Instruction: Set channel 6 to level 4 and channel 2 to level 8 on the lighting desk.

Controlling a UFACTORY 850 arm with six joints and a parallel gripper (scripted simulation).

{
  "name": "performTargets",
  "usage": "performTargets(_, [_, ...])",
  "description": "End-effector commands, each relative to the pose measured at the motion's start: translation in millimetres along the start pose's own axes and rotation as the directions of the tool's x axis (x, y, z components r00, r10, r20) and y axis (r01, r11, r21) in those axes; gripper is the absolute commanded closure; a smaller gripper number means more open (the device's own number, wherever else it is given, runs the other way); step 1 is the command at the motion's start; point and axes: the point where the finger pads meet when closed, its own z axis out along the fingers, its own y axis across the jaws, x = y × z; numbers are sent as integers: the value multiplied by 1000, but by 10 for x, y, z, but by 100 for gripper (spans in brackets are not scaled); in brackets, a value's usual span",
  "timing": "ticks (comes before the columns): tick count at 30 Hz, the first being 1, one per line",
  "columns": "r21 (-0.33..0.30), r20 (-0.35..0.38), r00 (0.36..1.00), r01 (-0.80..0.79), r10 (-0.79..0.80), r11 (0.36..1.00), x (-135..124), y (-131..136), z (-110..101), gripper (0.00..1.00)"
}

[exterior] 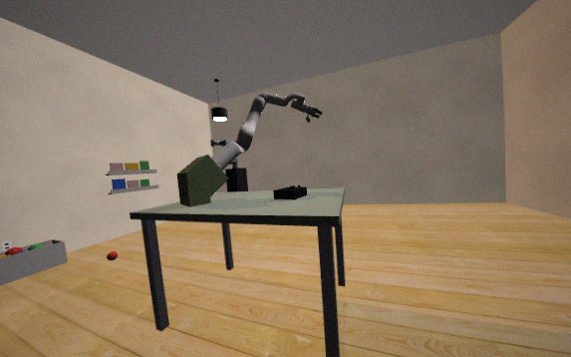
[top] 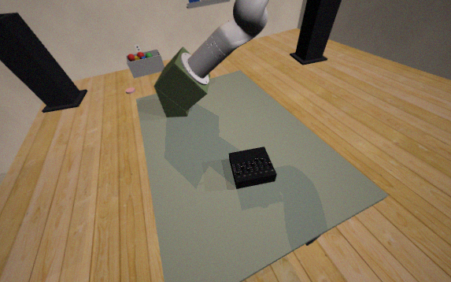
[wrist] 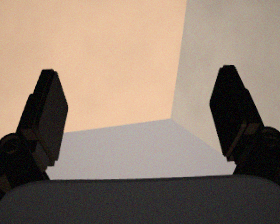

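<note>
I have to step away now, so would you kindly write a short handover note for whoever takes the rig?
Gripper: open, holding nothing, raised high above the table and aimed at the room's walls, not at the desk.
Lighting desk: stands flat on the green table, a little way from the arm's green base block.
Done: nothing evident; the arm is far from the faders, and their levels are too small to read.
Left: bring the gripper down to the desk, set channel 6 to 4 and channel 2 to 8, leave the other faders alone.

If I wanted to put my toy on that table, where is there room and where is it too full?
Room shows on the table nearest the camera in the top view, in front of the black lighting desk, and along the right edge. It is tighter between the desk and the green base block. The open gripper hangs high above.
</note>
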Motion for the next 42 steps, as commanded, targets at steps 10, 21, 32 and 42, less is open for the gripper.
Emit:
performTargets(10, [-1, 2, 1000, 0, 0, 1000, -13, 3, -10, 0])
performTargets(21, [17, -22, 1000, -4, 4, 1000, 108, -71, 96, 0])
performTargets(32, [162, -204, 977, -33, 66, 986, 1079, -769, 806, 0])
performTargets(42, [335, -373, 907, -66, 197, 940, 2063, -1631, 1245, 0])
